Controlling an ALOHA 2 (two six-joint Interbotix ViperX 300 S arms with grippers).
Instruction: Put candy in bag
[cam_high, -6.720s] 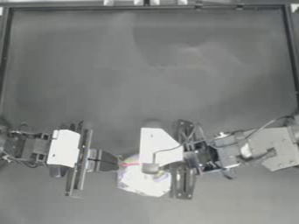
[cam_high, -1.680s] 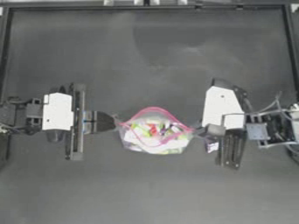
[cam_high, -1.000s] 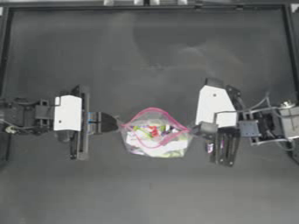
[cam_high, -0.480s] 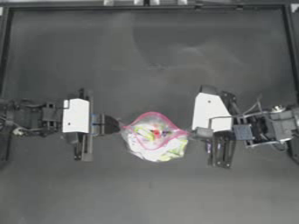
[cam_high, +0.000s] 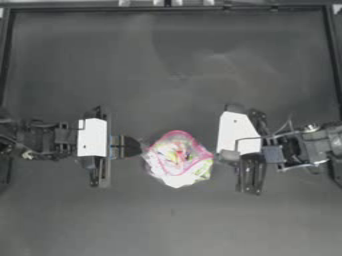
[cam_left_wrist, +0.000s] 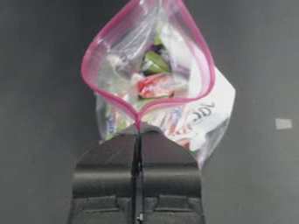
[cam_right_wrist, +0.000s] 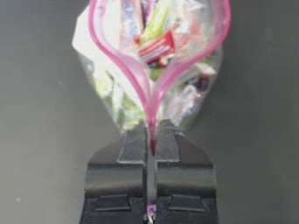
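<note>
Pink seal strip clamped at each end by shut jaws, left gripper (cam_high: 137, 147) and right gripper (cam_high: 224, 155) hold the bag (cam_high: 177, 158) between them, its mouth spread open, colourful sweets inside, above the dark table (cam_high: 174, 65) near the front middle

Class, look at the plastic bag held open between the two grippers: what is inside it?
Inside the bag lie colourful wrapped sweets, red, green and white. The lower ones are blurred behind crinkled plastic. Left gripper and right gripper pinch its pink seal.
</note>
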